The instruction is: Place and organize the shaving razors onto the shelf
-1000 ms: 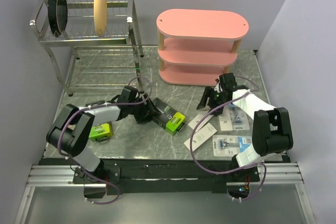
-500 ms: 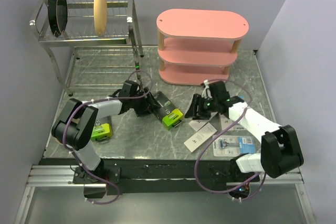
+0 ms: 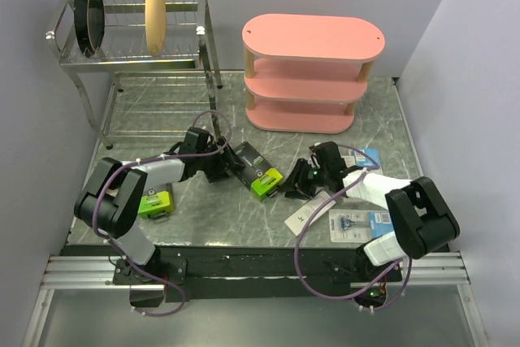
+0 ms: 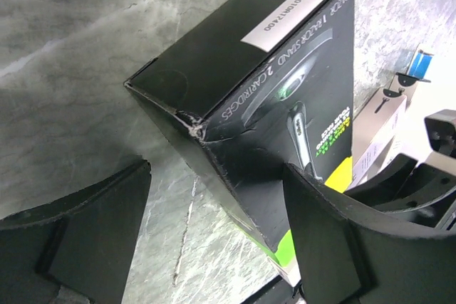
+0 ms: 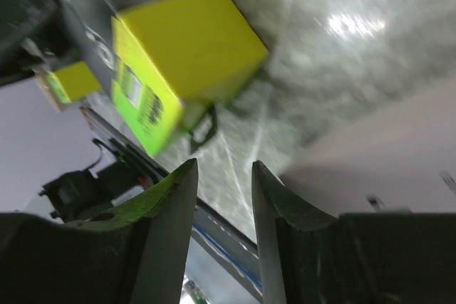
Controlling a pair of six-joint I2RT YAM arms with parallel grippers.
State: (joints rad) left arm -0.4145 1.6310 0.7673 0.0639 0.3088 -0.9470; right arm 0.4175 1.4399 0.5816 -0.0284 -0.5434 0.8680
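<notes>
A black-and-lime-green razor box [image 3: 258,171] lies mid-table, and its near corner [image 4: 271,90] reaches between the wide jaws of my left gripper [image 3: 230,166]. That gripper [image 4: 214,240] is open, its right finger [image 4: 342,240] against the box's side. My right gripper [image 3: 292,185] hovers just right of the box's lime end [image 5: 178,69]. In the right wrist view this gripper [image 5: 222,176] shows a narrow gap with nothing in it. A second lime box [image 3: 154,202] lies at the left. A white box [image 3: 307,210] and two blister packs [image 3: 357,223] [image 3: 367,158] lie near the right arm. The pink shelf [image 3: 313,38] stands bare at the back.
A metal dish rack [image 3: 138,58] fills the back left, holding a tan bowl [image 3: 154,3] and a black pan [image 3: 89,14]. Walls close in the table on the left, the right and behind. A blurred white box surface [image 5: 399,161] sits beside the right fingers.
My right arm swung left from beside the shelf to the lime end of the box, its jaws narrowing. The left gripper and the box shifted only slightly.
</notes>
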